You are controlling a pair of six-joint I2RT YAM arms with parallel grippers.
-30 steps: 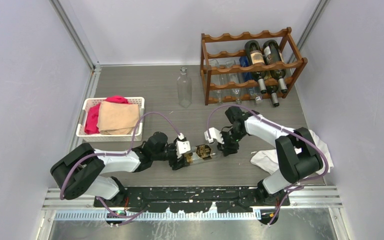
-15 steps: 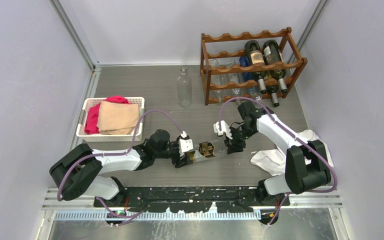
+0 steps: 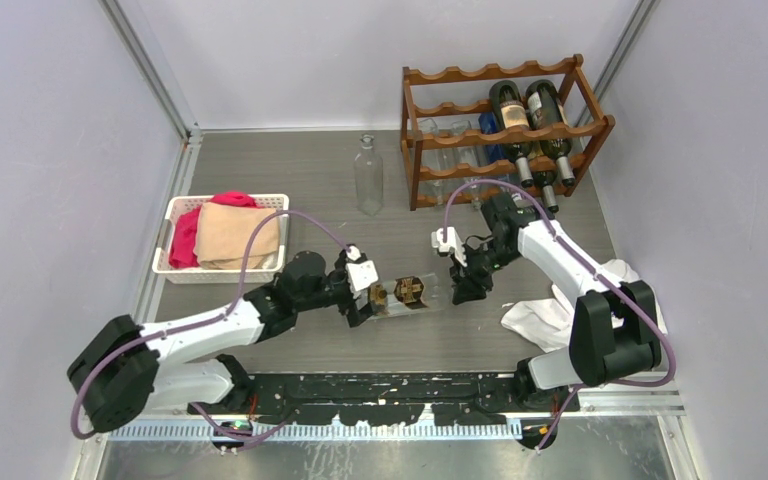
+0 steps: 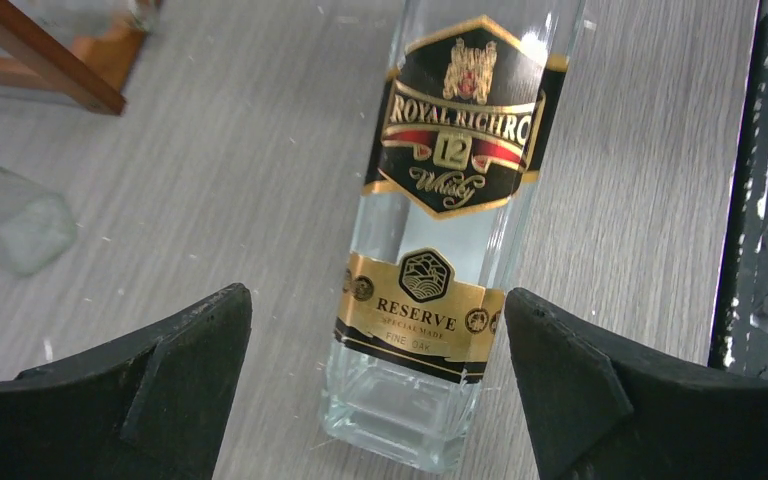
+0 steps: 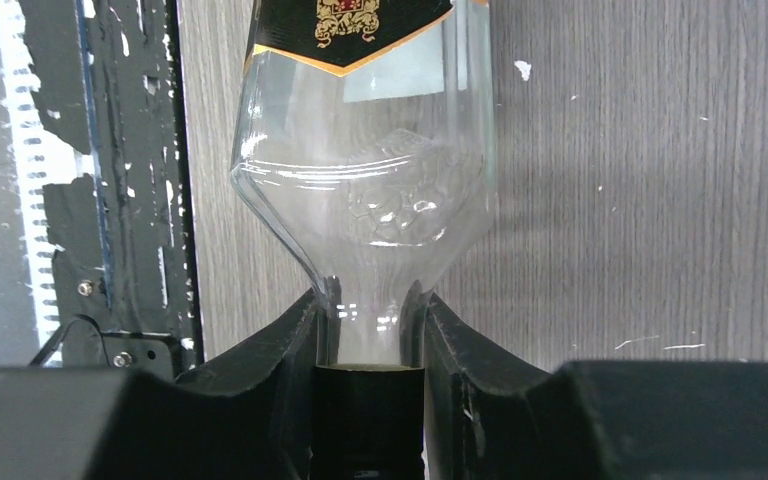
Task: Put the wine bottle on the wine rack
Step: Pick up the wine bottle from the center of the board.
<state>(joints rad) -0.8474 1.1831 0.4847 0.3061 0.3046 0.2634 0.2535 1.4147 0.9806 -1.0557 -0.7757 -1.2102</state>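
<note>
Glass wine bottle (image 3: 407, 296): right tool (image 3: 457, 289) clamps its neck, left tool (image 3: 367, 300) gapes (three dark bottles (image 3: 510, 110) racked).

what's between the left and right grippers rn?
The wine bottle, lying on its side. Right wrist view: right gripper shut on its neck. Left wrist view: left gripper open astride its base, not touching.

Lab booth, bare lilac walls (image 3: 40, 150)

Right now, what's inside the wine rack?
In the wine rack, three dark bottles lie on the right, clear glass bottles left of them. Its rails cover parts; the clear ones cannot be counted.
</note>
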